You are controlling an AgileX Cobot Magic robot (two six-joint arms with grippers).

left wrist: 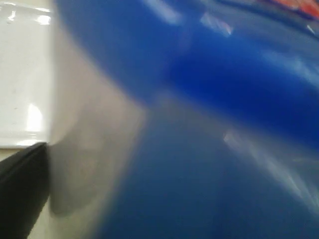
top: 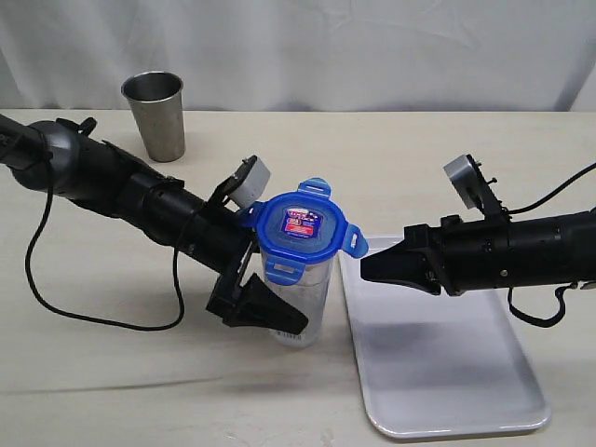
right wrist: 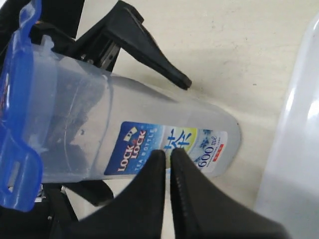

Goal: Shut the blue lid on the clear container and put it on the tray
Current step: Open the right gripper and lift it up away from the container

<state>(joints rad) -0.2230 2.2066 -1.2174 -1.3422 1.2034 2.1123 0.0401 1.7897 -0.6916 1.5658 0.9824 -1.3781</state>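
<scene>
Right hand (right wrist: 168, 158) pinched nearly closed, held nothing, tips near clear container (right wrist: 149, 107). Left hand (top: 272, 305) spread wide astride it. Only right wrist view showed 600 ml label (right wrist: 139, 149); left wrist view, just blurred blue lid (left wrist: 209, 74). Lid sat atop upright container on surface (top: 93, 391), flaps (top: 355, 244) flared, beside tray (top: 447, 372).
</scene>
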